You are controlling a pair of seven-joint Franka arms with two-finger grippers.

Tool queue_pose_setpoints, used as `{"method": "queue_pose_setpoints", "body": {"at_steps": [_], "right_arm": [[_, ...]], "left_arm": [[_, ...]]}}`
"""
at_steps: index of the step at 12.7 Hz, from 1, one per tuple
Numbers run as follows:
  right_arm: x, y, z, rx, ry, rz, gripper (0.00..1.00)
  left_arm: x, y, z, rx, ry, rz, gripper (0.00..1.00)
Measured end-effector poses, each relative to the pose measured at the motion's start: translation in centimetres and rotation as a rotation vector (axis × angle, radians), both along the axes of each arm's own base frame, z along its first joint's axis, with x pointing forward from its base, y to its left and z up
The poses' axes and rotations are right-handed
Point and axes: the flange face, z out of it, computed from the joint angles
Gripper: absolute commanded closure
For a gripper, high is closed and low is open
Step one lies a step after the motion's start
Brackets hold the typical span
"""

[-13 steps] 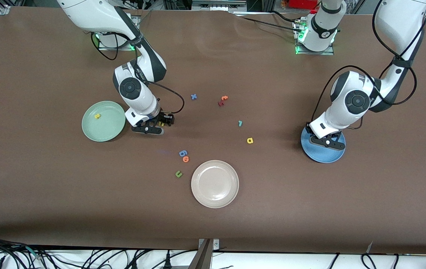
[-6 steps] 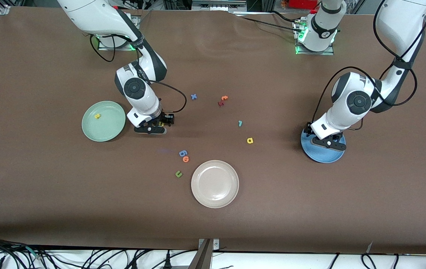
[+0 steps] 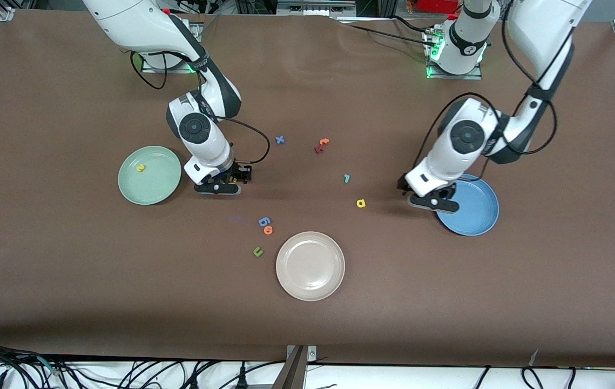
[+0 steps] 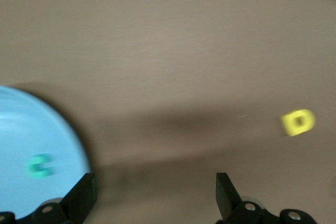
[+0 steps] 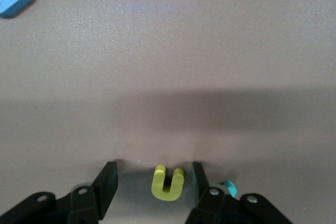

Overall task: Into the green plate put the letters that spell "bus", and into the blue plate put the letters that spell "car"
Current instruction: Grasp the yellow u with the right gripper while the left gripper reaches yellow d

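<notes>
Lying between the right gripper's [image 5: 152, 179] parted fingers [image 5: 107, 177] — the yellow u [image 5: 167, 183], untouched on the table [image 5: 168, 51].

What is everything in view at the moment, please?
green plate: 1, mint, right arm's end
blue plate: 1, blue, left arm's end
beige plate: 1, beige, nearest the camera
s: 1, yellow, in green plate
c: 1, teal, in blue plate
yellow u: 1, on the table inside right hand
b: 1, teal, beside yellow u
a, r: yellow, teal, mid-table
x, t, red letter: blue, orange, dark red, farther back
g, o, green u: blue, orange, green, beside beige plate
left hand: open, over blue plate's edge
right hand: open, around yellow u
</notes>
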Motion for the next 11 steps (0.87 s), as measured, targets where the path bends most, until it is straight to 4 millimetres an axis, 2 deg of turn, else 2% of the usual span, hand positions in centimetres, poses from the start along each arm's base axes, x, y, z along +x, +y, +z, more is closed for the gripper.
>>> {"method": "queue_pose_setpoints", "body": {"at_steps": [2, 3, 6, 11], "right_arm": [[0.0, 0.0, 0.0, 0.0, 0.0, -0.006, 0.36], [0.0, 0.1, 0.0, 0.0, 0.001, -0.01, 0.4], [-0.1, 0.2, -0.1, 0.0, 0.001, -0.015, 0.43], [-0.1, 0.3, 0.0, 0.001, -0.001, -0.017, 0.82]], "left_arm": [[0.3, -4.4, -0.9, -0.027, 0.007, 0.046, 0.0], [0.6, -6.1, -1.4, -0.033, 0.02, 0.059, 0.0], [2.0, -8.9, -2.7, -0.041, 0.052, 0.106, 0.01], [2.3, -11.0, -4.6, -0.052, 0.076, 0.17, 0.13]]}}
